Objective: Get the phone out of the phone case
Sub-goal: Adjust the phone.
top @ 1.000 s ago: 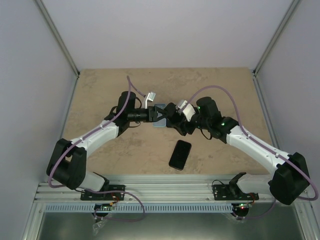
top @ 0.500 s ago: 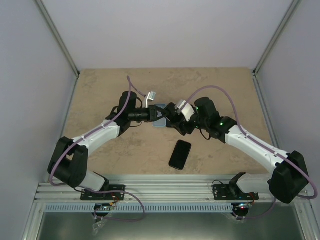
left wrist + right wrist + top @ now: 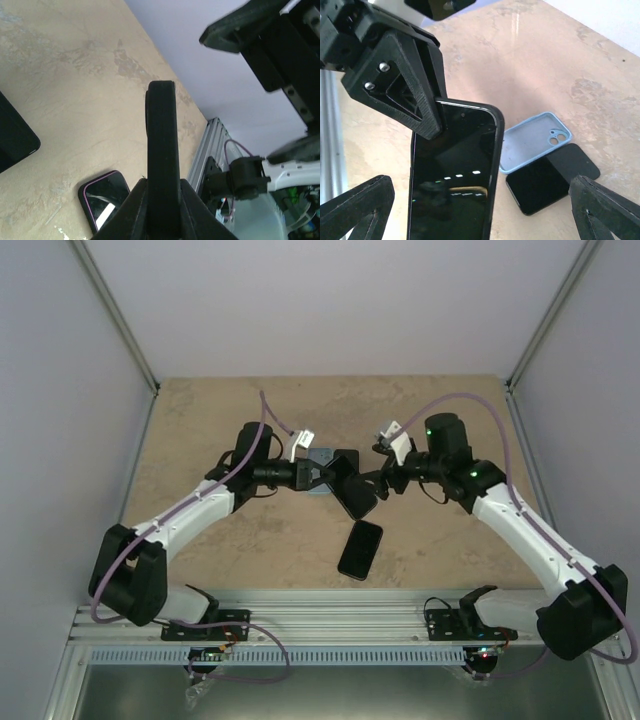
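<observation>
My left gripper is shut on the top end of a black phone in a black case and holds it above the table. In the left wrist view the phone stands edge-on between the closed fingers. In the right wrist view its dark screen faces the camera, with the left gripper's finger clamped on its upper corner. My right gripper is open, its fingers spread wide on both sides of the phone without touching it.
An empty light blue case lies on the table with a bare black phone against it. A phone in a purple-rimmed case lies nearer the front rail, also in the left wrist view.
My right gripper has risen a little and now stands open. The left gripper still holds the cased phone, which now shows tilted between the arms.
</observation>
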Motion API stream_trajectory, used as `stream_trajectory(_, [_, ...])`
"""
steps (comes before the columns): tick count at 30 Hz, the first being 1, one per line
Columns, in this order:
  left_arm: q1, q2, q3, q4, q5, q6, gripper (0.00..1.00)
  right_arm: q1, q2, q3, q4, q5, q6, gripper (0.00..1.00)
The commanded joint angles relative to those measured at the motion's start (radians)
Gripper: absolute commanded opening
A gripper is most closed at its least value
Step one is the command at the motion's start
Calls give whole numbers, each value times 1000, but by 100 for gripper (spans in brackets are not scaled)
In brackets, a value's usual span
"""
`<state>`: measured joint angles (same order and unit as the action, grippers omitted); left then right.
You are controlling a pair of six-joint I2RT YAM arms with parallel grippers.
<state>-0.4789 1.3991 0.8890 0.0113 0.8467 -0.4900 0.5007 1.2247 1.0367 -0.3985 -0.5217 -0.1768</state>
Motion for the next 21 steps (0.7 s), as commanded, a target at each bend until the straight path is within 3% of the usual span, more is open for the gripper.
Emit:
stream_trajectory(1, [-4, -62, 50, -66, 98, 179, 0, -65, -37, 21, -69, -246, 29, 98])
stream_trajectory(8, [-4, -81, 55, -149, 195, 295, 0, -118, -46, 4, -105, -425, 94, 96])
stream_trajectory(21, [-7, -97, 33, -128, 261, 292, 0, -112, -17, -99, -29, -544, 174, 70])
